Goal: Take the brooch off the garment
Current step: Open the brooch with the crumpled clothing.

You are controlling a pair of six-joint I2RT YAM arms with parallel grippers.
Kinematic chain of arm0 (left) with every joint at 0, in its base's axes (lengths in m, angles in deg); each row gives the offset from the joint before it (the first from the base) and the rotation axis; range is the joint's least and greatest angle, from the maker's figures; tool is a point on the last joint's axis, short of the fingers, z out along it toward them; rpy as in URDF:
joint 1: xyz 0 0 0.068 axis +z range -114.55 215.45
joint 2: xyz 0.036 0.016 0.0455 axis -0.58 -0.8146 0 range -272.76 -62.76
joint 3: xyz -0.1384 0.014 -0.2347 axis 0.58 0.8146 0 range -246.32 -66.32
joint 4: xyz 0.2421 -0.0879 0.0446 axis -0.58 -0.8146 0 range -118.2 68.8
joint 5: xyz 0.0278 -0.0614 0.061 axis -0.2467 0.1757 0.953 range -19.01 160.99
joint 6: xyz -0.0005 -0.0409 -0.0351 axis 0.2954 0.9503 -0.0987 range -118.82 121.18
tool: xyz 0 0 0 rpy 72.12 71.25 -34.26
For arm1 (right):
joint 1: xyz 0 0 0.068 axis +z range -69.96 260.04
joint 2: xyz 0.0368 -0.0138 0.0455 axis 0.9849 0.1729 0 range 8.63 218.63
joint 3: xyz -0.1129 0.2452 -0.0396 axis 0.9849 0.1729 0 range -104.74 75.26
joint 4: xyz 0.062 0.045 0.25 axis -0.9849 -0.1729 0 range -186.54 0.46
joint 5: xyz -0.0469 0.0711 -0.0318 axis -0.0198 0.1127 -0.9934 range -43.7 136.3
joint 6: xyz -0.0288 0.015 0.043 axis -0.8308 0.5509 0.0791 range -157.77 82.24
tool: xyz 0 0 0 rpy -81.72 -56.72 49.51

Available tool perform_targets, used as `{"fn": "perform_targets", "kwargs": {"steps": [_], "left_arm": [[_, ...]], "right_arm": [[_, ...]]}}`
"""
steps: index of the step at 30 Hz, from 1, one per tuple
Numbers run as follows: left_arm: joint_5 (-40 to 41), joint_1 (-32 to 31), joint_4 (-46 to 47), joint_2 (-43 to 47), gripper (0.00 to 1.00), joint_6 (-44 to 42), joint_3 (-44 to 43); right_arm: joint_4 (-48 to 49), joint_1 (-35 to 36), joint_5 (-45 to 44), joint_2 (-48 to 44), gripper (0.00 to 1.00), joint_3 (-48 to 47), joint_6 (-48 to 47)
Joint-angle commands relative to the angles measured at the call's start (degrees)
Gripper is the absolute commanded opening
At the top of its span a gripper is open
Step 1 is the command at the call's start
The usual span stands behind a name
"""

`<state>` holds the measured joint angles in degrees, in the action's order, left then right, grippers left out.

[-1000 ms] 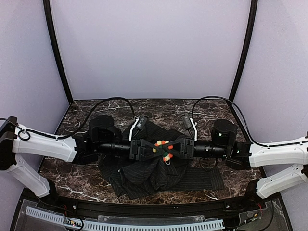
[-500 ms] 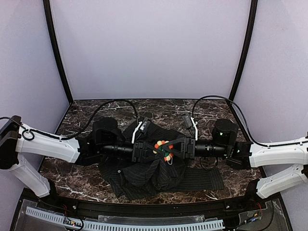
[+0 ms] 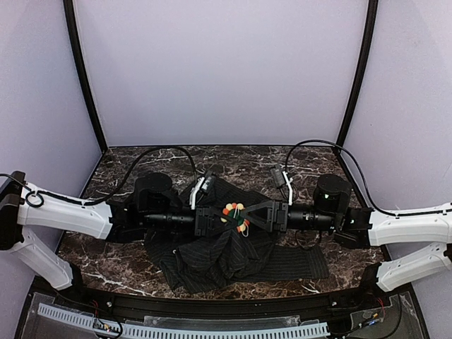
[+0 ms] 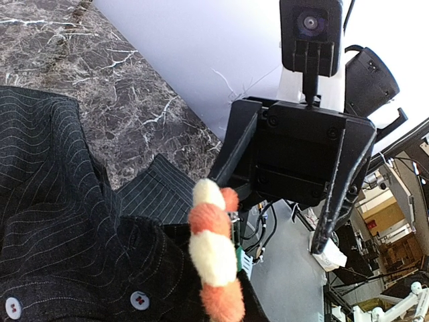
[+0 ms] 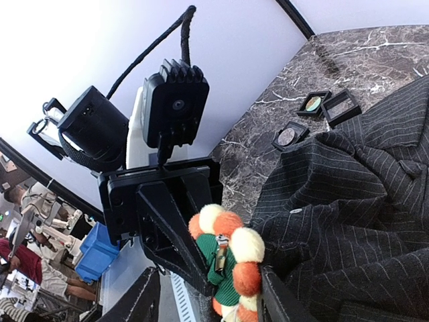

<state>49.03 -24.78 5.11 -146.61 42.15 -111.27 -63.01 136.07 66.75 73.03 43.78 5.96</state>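
Both arms meet tip to tip over the middle of the table [image 3: 106, 260]. A dark pinstriped garment [image 3: 219, 258] lies bunched there, with one flat part spread toward the right arm's side. The brooch [image 3: 235, 216] sits on the raised top of the bunch, between the two grippers. It has a green centre and a ring of orange, red and white beads.

Left gripper [image 3: 220, 217] comes in from the left, jaws clenched, tips right at the brooch's left edge. In the left wrist view the brooch [image 4: 213, 258] stands edge-on at bottom centre, in line with the jaws, with cloth folded up against one side. The tips themselves are out of frame. The right wrist view shows the left jaws converging to a point behind the beads. This reads as a pinch on the brooch; whether cloth is caught too, cannot tell.

Right gripper [image 3: 253, 214] comes in from the right, jaws released, one on each side of the brooch [image 5: 226, 258]. The jaw away from the cloth has a clear gap to the beads. The other is just beside cloth and beads, contact unclear. A small metal clasp shows on the green centre.

Whether the brooch is pinned to the cloth or free is hidden.

Two pale buttons [image 4: 139, 300] sit on the cloth near the brooch. Small square black boxes [image 5: 312, 105] lie open on the table beyond the garment, well apart from both grippers.
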Motion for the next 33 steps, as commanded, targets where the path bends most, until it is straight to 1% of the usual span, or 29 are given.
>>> {"fn": "perform_targets", "kwargs": {"steps": [1,7,14,17,23,27,30,33], "left_arm": [[0.6,0.0,-0.1,1.1,0.01,-0.4,0.6],[0.4,0.0,-0.1,1.1,0.01,-0.5,0.5],[0.0,0.0,-0.2,1.0,0.01,-0.5,0.3],[-0.2,0.0,-0.2,0.8,0.01,-0.7,0.3],[-0.3,0.0,-0.3,0.7,0.01,-0.8,0.2],[-0.2,0.0,-0.2,1.0,0.05,-0.7,0.2],[-0.3,0.0,-0.3,0.9,0.06,-0.7,0.4],[1.6,0.0,-2.4,1.3,0.02,-1.0,0.3]], "right_arm": [[0.8,-0.2,0.5,1.8,0.44,-0.4,-0.1],[0.5,-0.2,1.0,3.4,0.34,-1.7,-0.2],[0.7,-0.3,1.3,4.6,0.28,-2.0,0.3],[0.8,-0.2,1.5,5.2,0.23,-2.1,0.6],[0.2,-0.2,1.0,5.9,0.1,-2.3,0.9],[0.0,-0.3,0.5,6.1,0.04,-2.1,1.1],[0.4,-0.2,0.9,6.4,0.03,-2.3,1.4],[1.1,-0.2,2.1,6.4,0.1,-2.4,1.5]]}}
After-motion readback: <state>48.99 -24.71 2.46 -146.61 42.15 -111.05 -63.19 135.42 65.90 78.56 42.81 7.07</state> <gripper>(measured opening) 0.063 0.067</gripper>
